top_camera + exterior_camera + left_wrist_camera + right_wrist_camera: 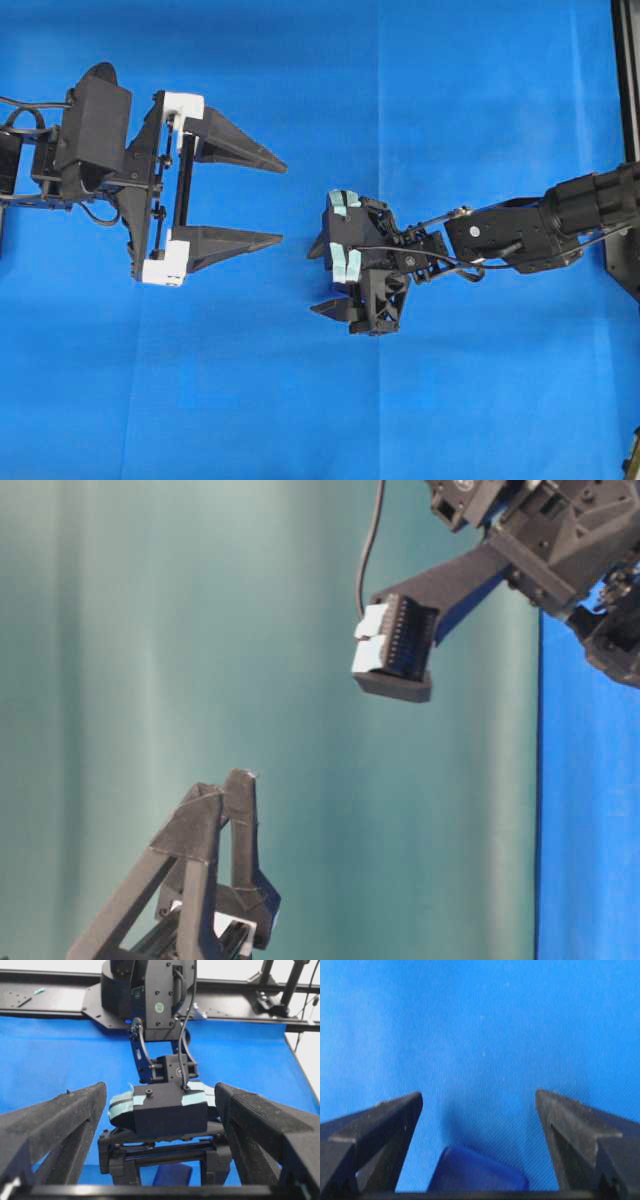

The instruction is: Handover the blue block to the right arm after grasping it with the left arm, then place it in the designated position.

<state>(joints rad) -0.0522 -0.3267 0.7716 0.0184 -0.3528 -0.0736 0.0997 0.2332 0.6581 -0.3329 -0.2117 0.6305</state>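
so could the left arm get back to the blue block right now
Probably not directly. The blue block lies on the cloth between the right gripper's open fingers, and that gripper sits over it, between it and the open left gripper.

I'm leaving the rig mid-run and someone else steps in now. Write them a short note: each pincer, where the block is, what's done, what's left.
Left pincer: open, empty, hanging above the cloth on the left of the overhead view.
Right pincer: open, pointing down near the middle of the cloth.
Block: lying on the cloth between the right fingers, with a gap on each side; also seen under the right pincer from the left wrist camera.
Done: by the look of it, the handover and the set-down.
Left: lift the right arm clear. No marker for the designated spot shows, so I cannot confirm the placement.
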